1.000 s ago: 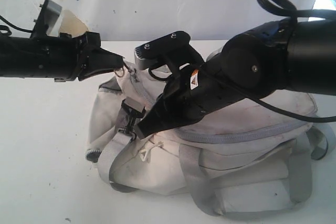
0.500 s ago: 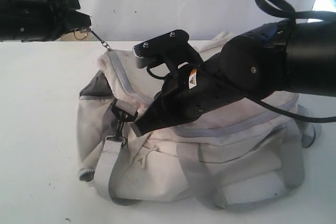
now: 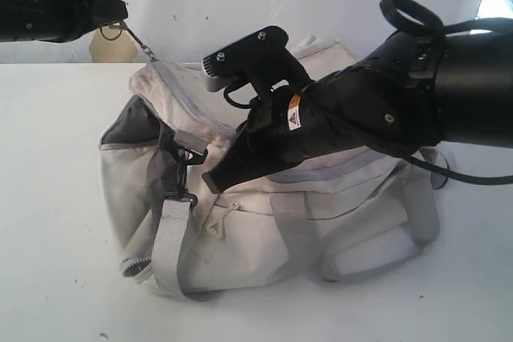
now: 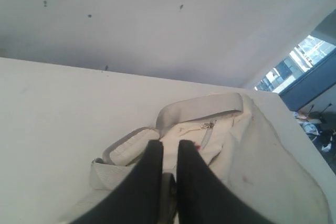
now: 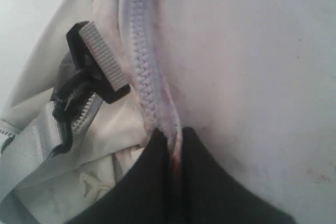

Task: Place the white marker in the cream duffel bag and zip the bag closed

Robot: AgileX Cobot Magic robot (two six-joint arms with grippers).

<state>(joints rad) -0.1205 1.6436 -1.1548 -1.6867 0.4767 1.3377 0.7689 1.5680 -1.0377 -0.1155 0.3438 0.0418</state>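
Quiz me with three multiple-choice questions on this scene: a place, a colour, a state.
1. Where is the left gripper relative to the cream duffel bag? A. raised beyond its end B. beneath it C. inside it
2. Colour of the lining at its open end? A. red B. dark grey C. yellow
3. The right gripper is: A. wide open B. holding a marker C. shut on the zipper seam
Answers: A, it holds the pull chain up; B, grey shows in the gap; C, it pinches the seam.
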